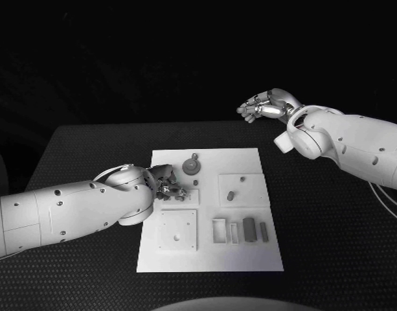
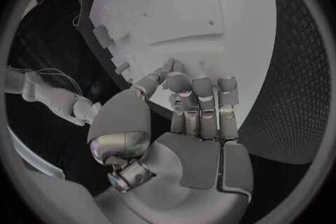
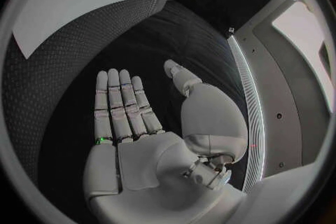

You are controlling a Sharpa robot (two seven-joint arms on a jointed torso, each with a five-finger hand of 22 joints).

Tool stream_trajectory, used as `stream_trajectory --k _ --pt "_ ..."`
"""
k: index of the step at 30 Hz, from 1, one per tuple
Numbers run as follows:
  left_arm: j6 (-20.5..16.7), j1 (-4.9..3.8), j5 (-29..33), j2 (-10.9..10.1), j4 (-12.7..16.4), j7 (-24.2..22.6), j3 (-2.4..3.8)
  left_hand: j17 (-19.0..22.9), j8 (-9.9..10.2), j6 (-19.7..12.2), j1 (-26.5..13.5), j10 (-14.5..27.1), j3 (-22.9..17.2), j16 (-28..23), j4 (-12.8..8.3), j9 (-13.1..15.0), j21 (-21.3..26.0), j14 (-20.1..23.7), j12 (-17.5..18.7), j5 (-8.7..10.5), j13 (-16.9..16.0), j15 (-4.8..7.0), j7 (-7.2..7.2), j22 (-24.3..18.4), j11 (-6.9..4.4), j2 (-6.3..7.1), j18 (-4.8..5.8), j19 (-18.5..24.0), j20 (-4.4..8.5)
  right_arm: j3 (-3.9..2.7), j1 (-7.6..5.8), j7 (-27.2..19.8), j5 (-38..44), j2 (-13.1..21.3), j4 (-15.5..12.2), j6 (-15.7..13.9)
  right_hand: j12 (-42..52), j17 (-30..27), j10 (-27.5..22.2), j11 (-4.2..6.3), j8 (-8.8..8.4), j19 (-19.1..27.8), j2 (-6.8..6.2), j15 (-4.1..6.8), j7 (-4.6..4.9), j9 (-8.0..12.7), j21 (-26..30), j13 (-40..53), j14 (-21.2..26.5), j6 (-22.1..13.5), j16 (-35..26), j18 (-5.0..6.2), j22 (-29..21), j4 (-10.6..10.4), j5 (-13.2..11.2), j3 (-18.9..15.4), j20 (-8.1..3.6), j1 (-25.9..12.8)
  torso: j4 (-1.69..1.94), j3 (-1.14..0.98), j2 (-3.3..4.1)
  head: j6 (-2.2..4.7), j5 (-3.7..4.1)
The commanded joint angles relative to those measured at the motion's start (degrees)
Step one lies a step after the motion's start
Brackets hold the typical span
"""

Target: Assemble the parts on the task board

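Looking down from the head camera, I see the task board (image 1: pixel 208 256) lying in the middle of the black table (image 1: pixel 86 142). Nearest me on it sit a square block (image 1: pixel 177 229) with a centre hole and, beside that, a row of upright slotted parts (image 1: pixel 249 228). Further up, a raised square plate (image 1: pixel 242 189) carries a small peg (image 1: pixel 230 195), and a round toothed gear part (image 1: pixel 191 167) lies near the far edge.

My left hand (image 1: pixel 166 183) hovers over the board's left side, just short of the gear; its fingers (image 2: pixel 201 106) are curled inward (whether they pinch anything, I cannot tell).

Farthest off, my right hand (image 1: pixel 265 105) is raised beyond the table's far edge, well apart from the board. In its wrist view the fingers (image 3: pixel 122 103) lie straight and released, holding nothing.
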State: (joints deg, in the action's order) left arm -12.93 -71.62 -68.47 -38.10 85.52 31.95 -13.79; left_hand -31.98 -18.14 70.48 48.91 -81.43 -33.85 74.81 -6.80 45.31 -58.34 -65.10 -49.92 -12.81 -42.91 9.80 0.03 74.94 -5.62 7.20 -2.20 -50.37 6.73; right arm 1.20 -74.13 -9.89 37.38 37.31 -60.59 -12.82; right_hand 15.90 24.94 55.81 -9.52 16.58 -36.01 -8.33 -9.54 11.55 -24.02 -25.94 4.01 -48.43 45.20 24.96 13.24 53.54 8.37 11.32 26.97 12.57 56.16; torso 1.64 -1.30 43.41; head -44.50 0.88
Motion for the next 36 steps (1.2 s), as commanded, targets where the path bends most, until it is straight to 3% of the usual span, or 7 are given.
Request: stream_trajectory --k 1,4,10,14,36 --pt "0.11 0.06 -0.36 -0.03 0.13 -0.07 0.03 0.06 -0.09 0.24 0.74 0.46 -0.06 0.30 0.35 0.18 0.27 -0.19 -0.24 0.20 0.10 0.36 0.02 0.80 -0.43 -0.08 0.90 -0.06 8.21 -0.03 0.08 -0.30 -0.20 -0.07 -0.07 0.84 -0.26 0.11 0.41 -0.18 0.23 0.49 0.03 -0.03 0.07 0.09 0.30 0.01 0.31 -0.42 -0.37 0.00 0.08 -0.23 0.39 -0.13 0.04 -0.72 -0.04 0.01 -0.03 0.02 -0.04" --pt "-0.10 0.06 -0.83 -0.02 0.08 -0.04 0.03 0.08 -0.08 0.22 0.97 0.48 -0.14 0.31 0.26 0.16 0.28 -0.18 -0.24 0.20 0.11 0.38 0.01 0.81 -0.44 -0.05 0.86 -0.05 8.24 -0.03 0.11 -0.28 -0.25 -0.02 -0.10 0.95 -0.28 0.12 0.42 -0.18 0.23 0.50 0.05 -0.04 0.08 0.10 0.32 0.01 0.32 -0.43 -0.39 0.00 0.09 -0.26 0.40 -0.14 0.04 -0.74 -0.07 0.03 -0.03 0.07 -0.03" --pt "-0.24 0.09 -1.38 0.01 0.14 0.05 0.03 0.30 -0.24 0.22 4.98 0.52 -1.03 0.51 -2.44 0.08 0.16 -0.13 -0.44 -0.61 0.27 0.43 0.05 0.91 -0.40 -2.24 0.87 -0.05 8.27 -0.03 0.14 -0.27 -0.32 -0.05 -0.14 1.02 -0.35 0.18 0.45 -0.19 0.25 0.54 0.14 -0.06 0.10 0.13 0.38 0.02 0.35 -0.45 -0.45 -0.03 0.15 -0.41 0.46 -0.23 0.05 -0.91 0.02 0.05 -0.01 0.08 0.03" --pt "-0.49 0.12 -1.87 -0.05 0.19 0.03 0.03 0.39 -0.26 0.19 5.80 0.53 -1.09 0.55 -3.05 0.03 0.14 -0.12 -0.49 -0.64 0.34 0.40 0.06 0.91 -0.39 -2.77 0.92 -0.07 8.25 -0.03 0.16 -0.27 -0.35 0.00 -0.10 1.04 -0.41 0.23 0.48 -0.18 0.26 0.55 0.18 -0.07 0.11 0.16 0.42 0.02 0.37 -0.45 -0.50 -0.04 0.19 -0.53 0.52 -0.29 0.05 -1.03 0.01 0.05 -0.03 0.06 0.00" --pt "-5.73 0.58 -4.05 -0.15 0.36 -0.75 0.03 0.46 -0.38 0.36 6.04 0.44 -0.95 0.71 -2.96 -0.01 0.10 -0.29 -0.63 -0.42 0.39 0.41 0.03 0.88 -0.42 -2.89 1.01 -0.23 8.21 -0.03 0.25 -0.28 -0.50 0.10 -0.04 1.16 -0.61 0.39 0.55 -0.18 0.31 0.63 0.27 -0.10 0.13 0.25 0.60 0.03 0.43 -0.49 -0.66 -0.06 0.34 -0.88 0.86 -0.45 0.02 -1.35 0.01 0.02 -0.03 -0.04 -0.01"
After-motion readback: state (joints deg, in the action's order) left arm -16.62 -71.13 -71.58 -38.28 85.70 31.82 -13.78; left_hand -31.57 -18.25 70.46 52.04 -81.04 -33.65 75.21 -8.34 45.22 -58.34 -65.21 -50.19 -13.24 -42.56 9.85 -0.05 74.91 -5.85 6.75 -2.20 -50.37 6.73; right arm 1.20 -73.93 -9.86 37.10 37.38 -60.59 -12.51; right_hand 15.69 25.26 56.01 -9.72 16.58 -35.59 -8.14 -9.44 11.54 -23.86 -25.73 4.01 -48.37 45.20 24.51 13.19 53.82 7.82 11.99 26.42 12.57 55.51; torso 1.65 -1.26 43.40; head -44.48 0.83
